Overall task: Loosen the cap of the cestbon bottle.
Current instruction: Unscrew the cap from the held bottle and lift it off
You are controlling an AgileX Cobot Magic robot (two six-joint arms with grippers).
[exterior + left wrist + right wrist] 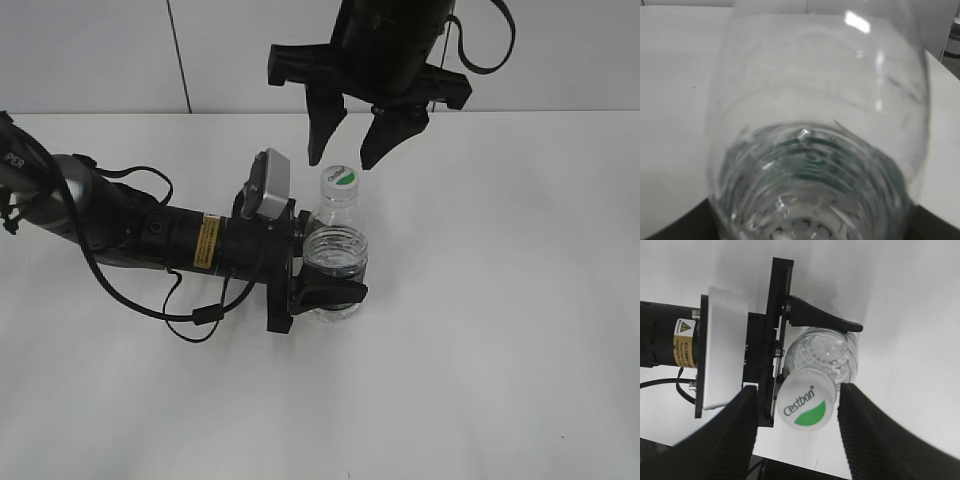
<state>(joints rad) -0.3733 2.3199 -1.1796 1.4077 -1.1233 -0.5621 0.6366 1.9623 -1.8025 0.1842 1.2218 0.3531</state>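
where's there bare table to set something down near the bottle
Bare table lies right of the cestbon bottle and across the front. Crowded: the left gripper clamps the bottle from the left, its cable trailing, and the open right gripper hangs over the cap.

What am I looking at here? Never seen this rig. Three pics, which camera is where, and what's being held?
It is a robot with two arms, each ending in a two-fingered gripper, working on a white table.

The exterior view looks down at a slant. The left gripper comes in from the left and is shut on the cestbon bottle, a small clear water bottle standing upright. The right gripper hangs open just above the cap, not touching it.

The left wrist view comes from the camera on the holding arm; the bottle fills it, blurred.

The right wrist view looks straight down: white cap with a green mark between the open fingers, one on each side.
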